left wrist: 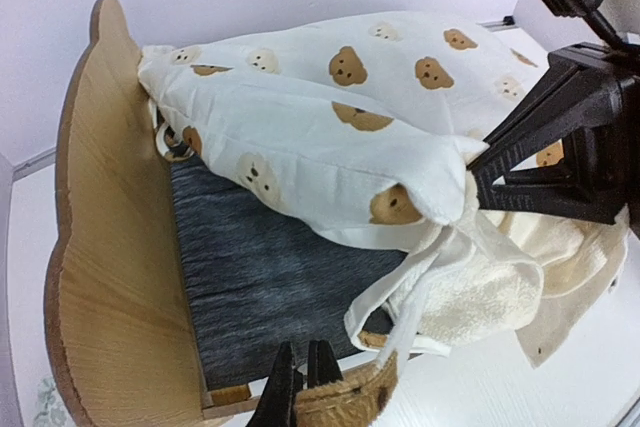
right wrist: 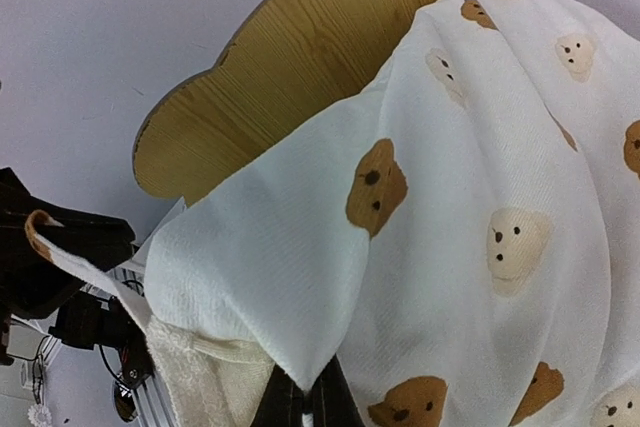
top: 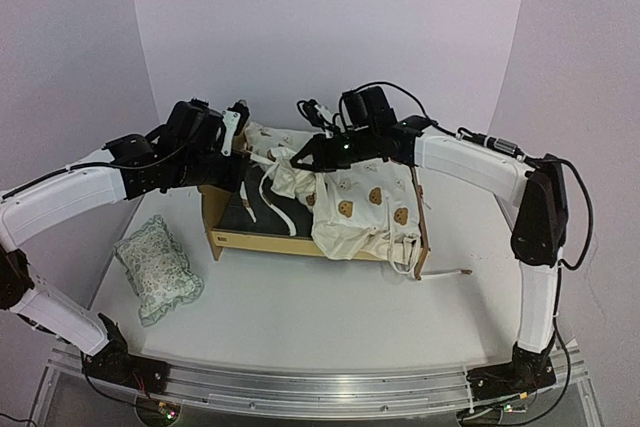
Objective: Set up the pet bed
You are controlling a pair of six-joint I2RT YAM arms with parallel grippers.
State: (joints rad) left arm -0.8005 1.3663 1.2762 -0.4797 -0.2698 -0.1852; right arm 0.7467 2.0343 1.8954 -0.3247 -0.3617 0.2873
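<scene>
The pet bed (top: pixel 262 239) stands mid-table, a light plywood frame with a dark grey base (left wrist: pixel 260 277) and a rounded headboard (left wrist: pixel 105 247) (right wrist: pixel 300 77). The cream bear-print cover (top: pixel 365 202) (left wrist: pixel 330 137) (right wrist: pixel 480 247) is bunched over the bed's right part. My left gripper (top: pixel 247 155) (left wrist: pixel 305 387) is shut on a white tie (left wrist: pixel 420 307) of the cover with a tan fuzzy end, high over the bed's left part. My right gripper (top: pixel 300 159) (left wrist: pixel 478 162) (right wrist: pixel 305 405) is shut on a corner of the cover, held above the base.
A small pale floral ruffled pillow (top: pixel 155 267) lies on the table left of the bed. A loose tie (top: pixel 450 274) trails off the bed's right end. White walls close in the back and sides; a metal rail (top: pixel 320 387) runs along the near edge.
</scene>
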